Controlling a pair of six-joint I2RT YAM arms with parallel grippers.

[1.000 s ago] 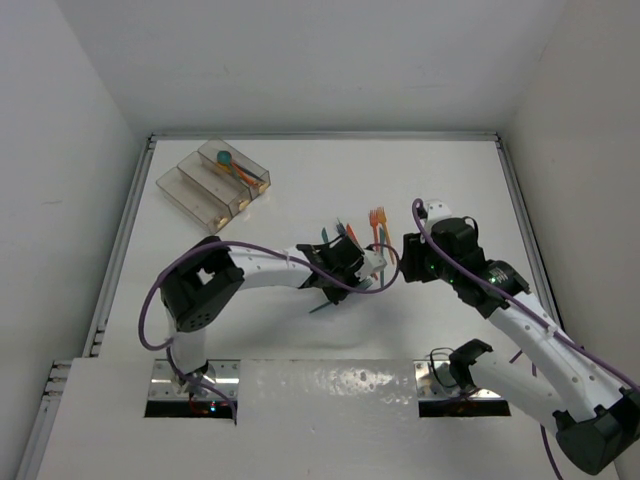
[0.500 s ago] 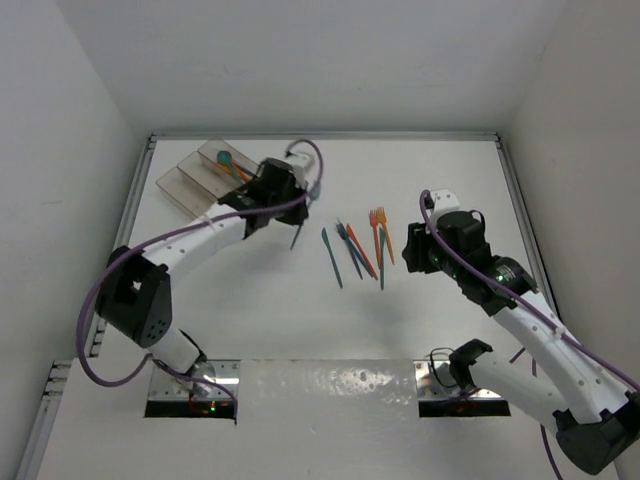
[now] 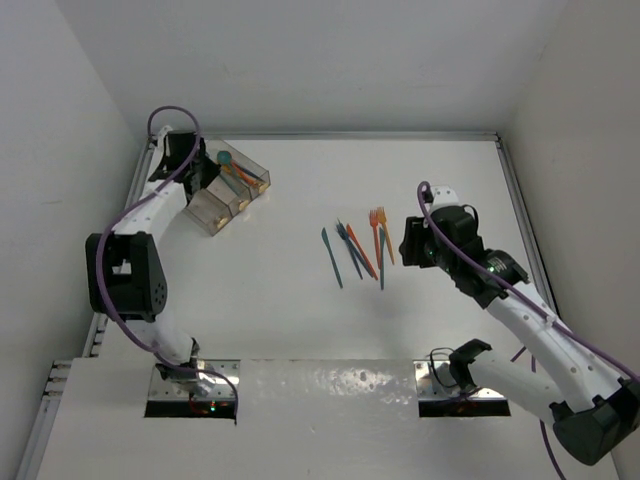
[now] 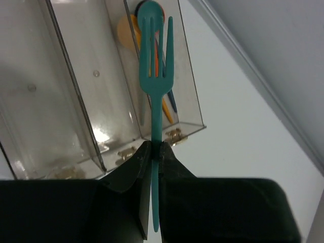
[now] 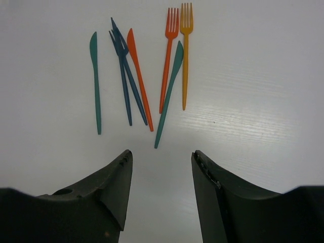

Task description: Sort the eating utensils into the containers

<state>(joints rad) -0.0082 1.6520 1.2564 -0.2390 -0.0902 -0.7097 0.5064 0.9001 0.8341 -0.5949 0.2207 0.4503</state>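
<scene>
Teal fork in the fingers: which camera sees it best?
Left wrist view: the teal fork fills the picture, handle pinched by the left fingers, tines toward the tray. The top view is too far to make it out; the right wrist view misses it.

Tray (image 4: 71,76) cut off at top, left edges
</scene>
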